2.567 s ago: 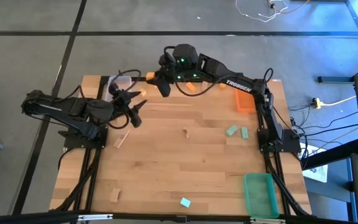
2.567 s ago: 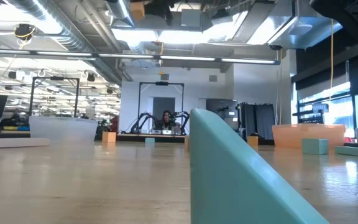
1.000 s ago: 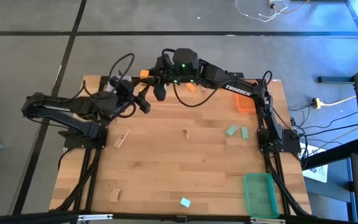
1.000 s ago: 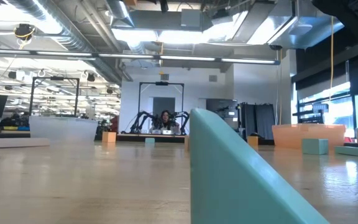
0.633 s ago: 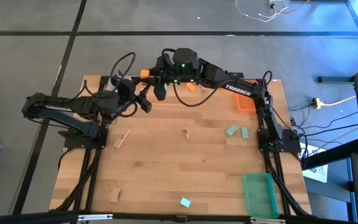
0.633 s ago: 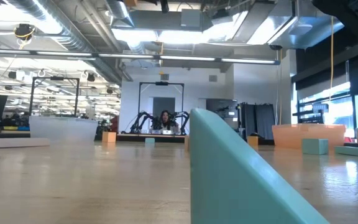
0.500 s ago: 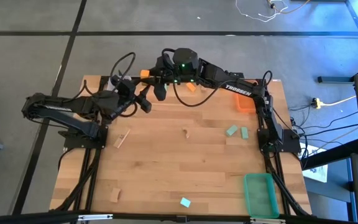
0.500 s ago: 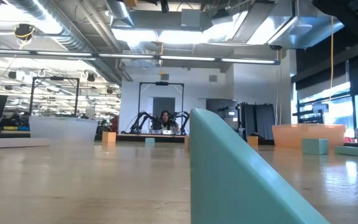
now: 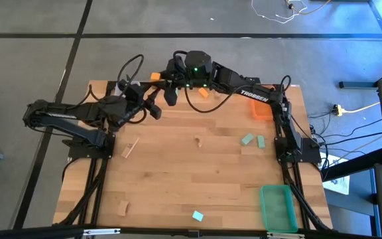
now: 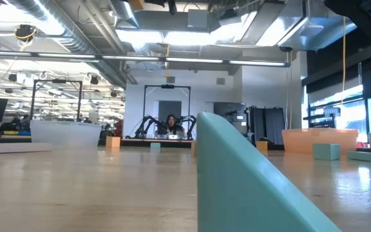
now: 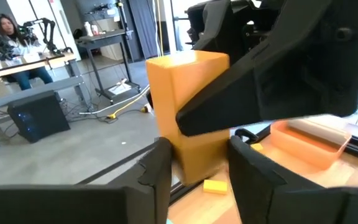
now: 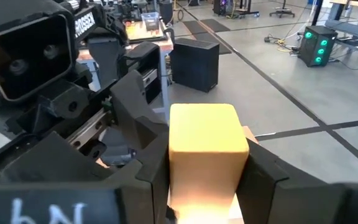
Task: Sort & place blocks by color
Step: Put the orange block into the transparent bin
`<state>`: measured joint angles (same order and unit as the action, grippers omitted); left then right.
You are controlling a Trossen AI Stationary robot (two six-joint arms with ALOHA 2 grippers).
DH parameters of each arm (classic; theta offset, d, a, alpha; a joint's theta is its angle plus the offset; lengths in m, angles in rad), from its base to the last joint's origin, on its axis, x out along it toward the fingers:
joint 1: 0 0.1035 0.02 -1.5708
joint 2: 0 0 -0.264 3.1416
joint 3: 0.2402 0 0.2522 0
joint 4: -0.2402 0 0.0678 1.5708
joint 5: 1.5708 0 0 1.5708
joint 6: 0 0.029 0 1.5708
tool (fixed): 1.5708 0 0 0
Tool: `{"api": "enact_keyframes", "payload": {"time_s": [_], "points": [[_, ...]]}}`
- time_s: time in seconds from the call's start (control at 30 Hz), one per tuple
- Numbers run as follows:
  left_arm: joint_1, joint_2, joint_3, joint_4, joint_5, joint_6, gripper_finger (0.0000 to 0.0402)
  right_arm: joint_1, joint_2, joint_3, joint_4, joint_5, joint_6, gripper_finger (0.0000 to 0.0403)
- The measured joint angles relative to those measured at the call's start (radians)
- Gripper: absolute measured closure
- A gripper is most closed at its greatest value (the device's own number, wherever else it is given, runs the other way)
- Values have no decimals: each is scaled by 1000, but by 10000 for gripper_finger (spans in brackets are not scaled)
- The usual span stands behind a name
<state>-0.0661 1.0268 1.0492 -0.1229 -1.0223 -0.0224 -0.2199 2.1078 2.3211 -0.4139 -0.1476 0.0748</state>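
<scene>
I have an orange block (image 9: 155, 76) lifted off the table (image 9: 191, 179) near its far edge, between the two arms. It is a squarish chunk with flat matte faces, softly rounded corners and an even, painted-looking orange. The right gripper (image 12: 207, 168) has it: in the right wrist view the block stands upright between the two dark fingers (image 12: 151, 168), which are part-way closed and pressed to its sides. The left gripper (image 11: 194, 155) is at the same block from the opposite side. In the left wrist view the block's lower part sits in its gap, but I cannot tell whether it is gripping or only flanking it.

The other blocks lie scattered on the pale, planked wooden top. A smaller orange piece (image 9: 204, 93) sits just under the right arm. Two teal pieces (image 9: 247, 139) lie side by side toward the right edge, and another teal one (image 9: 197, 215) is near the front, filling the low view as a smooth slanted slab. A pale wood bar (image 9: 130, 147) lies at a slant on the left, and a second one (image 9: 121, 207) is at the front left.

The orange bin (image 9: 260, 107) and green bin (image 9: 276, 207) are glossy, thin-walled rectangular trays on the right side
</scene>
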Motion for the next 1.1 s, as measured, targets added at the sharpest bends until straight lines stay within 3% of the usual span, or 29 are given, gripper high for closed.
{"api": "enact_keyframes", "payload": {"time_s": [0.5,0.83,1.0,1.1], "points": [[-17,-6,0,-5,-13,48,293,1,0,-1,-7,47,-27,272],[-128,-73,0,-124,-136,114,299,-10,-18,-2,-74,12,-26,272],[-161,-107,0,-194,-139,106,300,-19,-26,-1,-210,12,-32,272],[-178,-128,0,-256,-132,106,300,-27,-26,-1,-346,-56,-33,272]]}}
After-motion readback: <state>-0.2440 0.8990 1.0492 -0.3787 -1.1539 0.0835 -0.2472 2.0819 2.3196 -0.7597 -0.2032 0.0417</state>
